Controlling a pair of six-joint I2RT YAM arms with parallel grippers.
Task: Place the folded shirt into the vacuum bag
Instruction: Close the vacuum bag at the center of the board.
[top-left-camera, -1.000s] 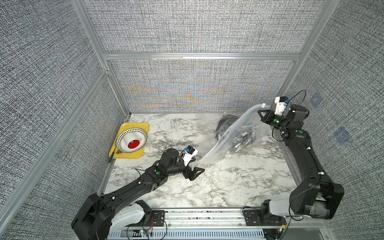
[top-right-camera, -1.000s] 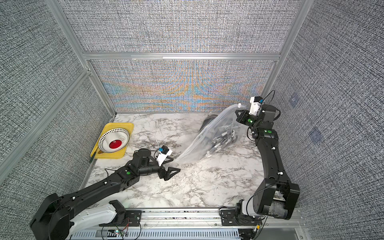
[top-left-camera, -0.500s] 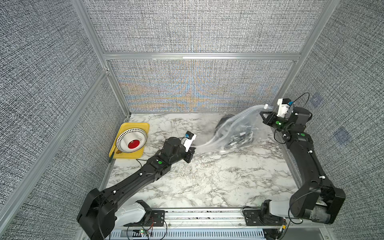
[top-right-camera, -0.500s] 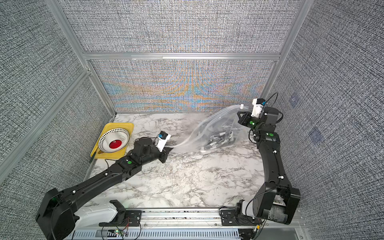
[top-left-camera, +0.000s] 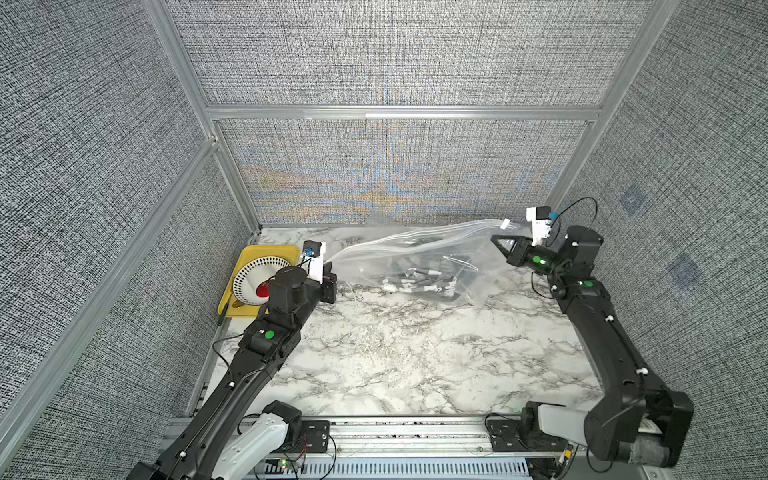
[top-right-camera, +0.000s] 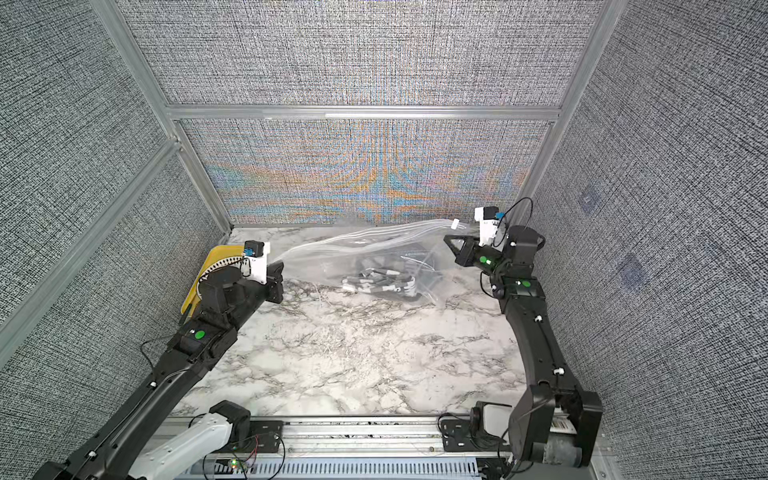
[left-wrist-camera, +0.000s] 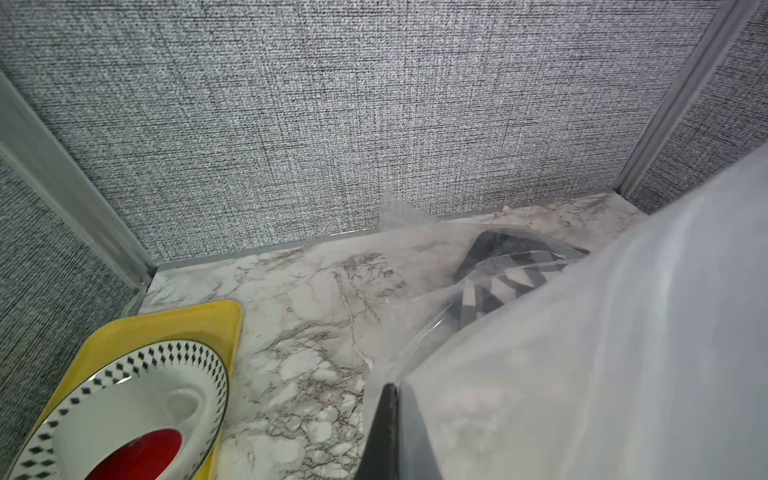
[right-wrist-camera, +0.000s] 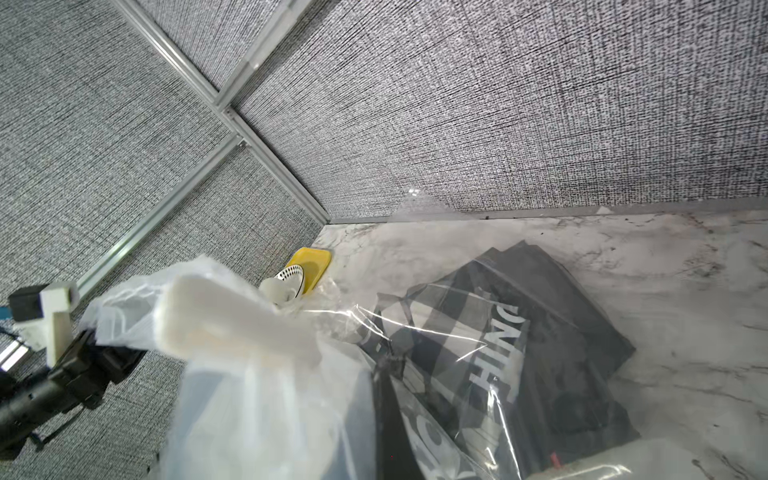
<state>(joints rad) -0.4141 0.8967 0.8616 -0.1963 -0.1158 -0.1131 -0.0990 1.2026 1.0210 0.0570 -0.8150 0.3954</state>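
Left wrist view shows the left hand (left-wrist-camera: 394, 399) closed, its dark fingers (left-wrist-camera: 384, 432) pinching a fold of the vacuum bag (left-wrist-camera: 582, 353), which fills the near field. In both top views this hand holds one end of the bag's raised edge. The right hand (top-left-camera: 498, 243) is closed on the opposite end, just beside the white clip (top-left-camera: 505, 225). Between the two hands the vacuum bag (top-left-camera: 415, 249) hangs as a slack sheet, lifted along its top and sagging to the desk (top-left-camera: 395, 353). The folded shirt (top-left-camera: 419, 278), dark with white lettering, rests on the desk and is seen through the plastic. It appears to lie inside the bag, near the back wall, but whether its far corner (right-wrist-camera: 582, 299) is fully covered cannot be told. Risk one: the film is thin and slick, so further pulling apart could strip it from either pinch and drop the edge. Risk two: lifting the edge higher could tip the shirt towards an open side. Risk three: the left arm stands just beside the yellow tray (top-left-camera: 232, 286) carrying a patterned plate (left-wrist-camera: 199, 361) and a cup (left-wrist-camera: 137, 419), so a sideways swing could knock them.
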